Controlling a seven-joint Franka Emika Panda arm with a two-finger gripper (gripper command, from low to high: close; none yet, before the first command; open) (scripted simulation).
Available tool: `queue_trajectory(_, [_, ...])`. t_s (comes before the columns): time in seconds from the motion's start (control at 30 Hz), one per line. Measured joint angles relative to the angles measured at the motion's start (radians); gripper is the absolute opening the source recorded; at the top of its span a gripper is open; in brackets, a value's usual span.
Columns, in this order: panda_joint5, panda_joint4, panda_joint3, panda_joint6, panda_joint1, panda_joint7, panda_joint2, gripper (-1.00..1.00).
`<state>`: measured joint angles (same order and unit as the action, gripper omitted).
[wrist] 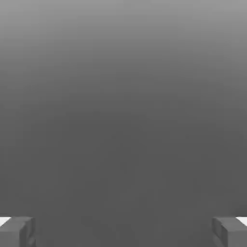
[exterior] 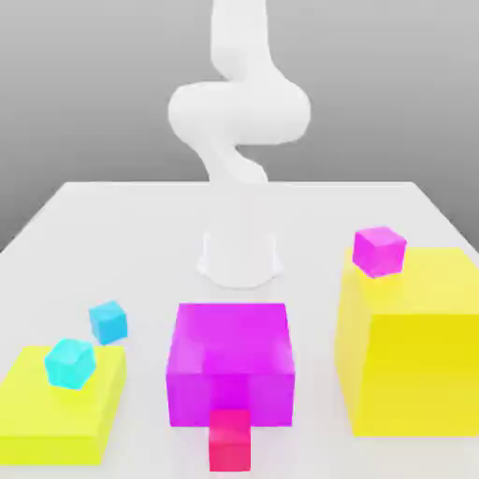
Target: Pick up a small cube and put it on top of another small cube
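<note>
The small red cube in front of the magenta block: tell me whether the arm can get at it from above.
Probably yes. The small red cube sits on the table with nothing over it; the big magenta block stands close behind it, its other sides free. The gripper has its jaws wide apart.

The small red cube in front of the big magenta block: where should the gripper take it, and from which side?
Probably from straight above, closing on the small red cube's two side faces, those toward the exterior view's left and right. Both look free, while its back sits close to the big magenta block, perhaps touching. The gripper stands open, holding nothing.
</note>
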<state>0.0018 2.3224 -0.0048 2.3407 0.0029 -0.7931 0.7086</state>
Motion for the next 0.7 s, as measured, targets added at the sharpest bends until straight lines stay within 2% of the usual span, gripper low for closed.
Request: queue_trajectory(0.7, [0.018,0.188,-0.029,0.342,0.010,0.060,-0.768,0.00])
